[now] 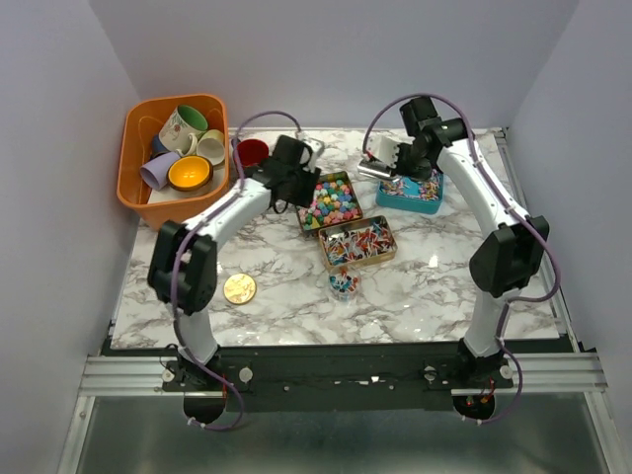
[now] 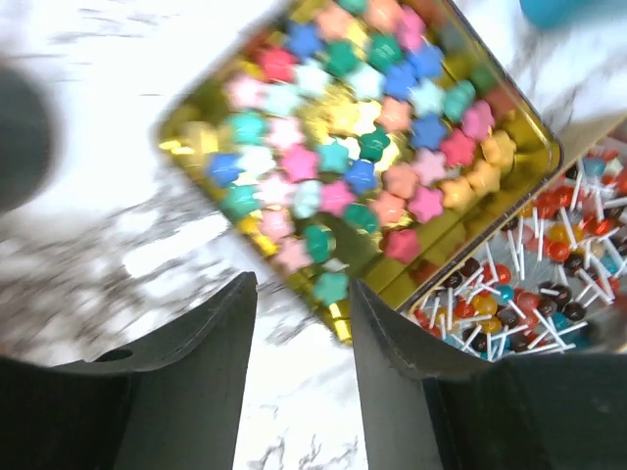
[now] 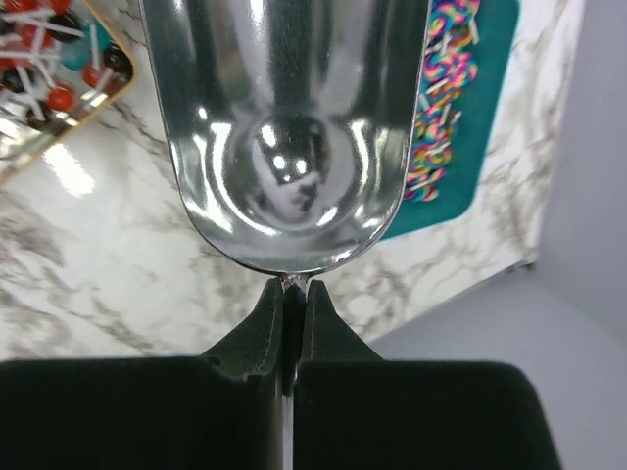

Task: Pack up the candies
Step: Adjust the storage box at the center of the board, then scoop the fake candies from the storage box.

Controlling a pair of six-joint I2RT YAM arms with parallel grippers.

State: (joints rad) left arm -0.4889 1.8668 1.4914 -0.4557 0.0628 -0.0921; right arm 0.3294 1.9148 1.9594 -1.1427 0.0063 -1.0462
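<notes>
While the right gripper [image 3: 291, 294] is pressed together on the thin handle of a metal scoop [image 3: 289, 127], holding it empty above the teal tray [image 3: 495, 88] of swirl lollipops [image 3: 443, 98], the left gripper [image 2: 304, 294] hangs spread and empty over a corner of the gold tin [image 2: 534, 157] of star candies [image 2: 362, 137]. I judge the step is taking candies for the small round container [image 1: 343, 284] nearer the bases. Next, the left gripper must move clear of the tin, still empty, and the right must bring the scoop to the star candies.
</notes>
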